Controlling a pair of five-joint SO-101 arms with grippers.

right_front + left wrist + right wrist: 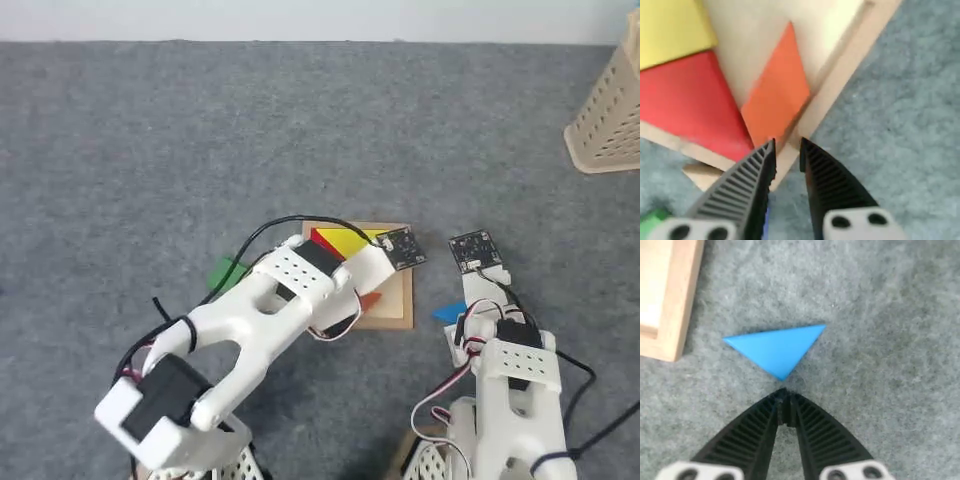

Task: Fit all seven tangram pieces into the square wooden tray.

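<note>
The square wooden tray lies mid-table, partly under my left arm. In it are a yellow piece, a red piece and an orange piece. My left gripper hangs over the tray's rim beside the orange piece, open by a narrow gap with nothing between its fingers. A blue triangle lies on the carpet right of the tray, also seen as the blue triangle from above. My right gripper is shut, its tips just short of that triangle's corner. A green piece lies left of the tray.
Grey carpet covers the table. A perforated beige stand sits at the far right edge. The tray's corner lies close beside the blue triangle. Both arm bases crowd the near edge.
</note>
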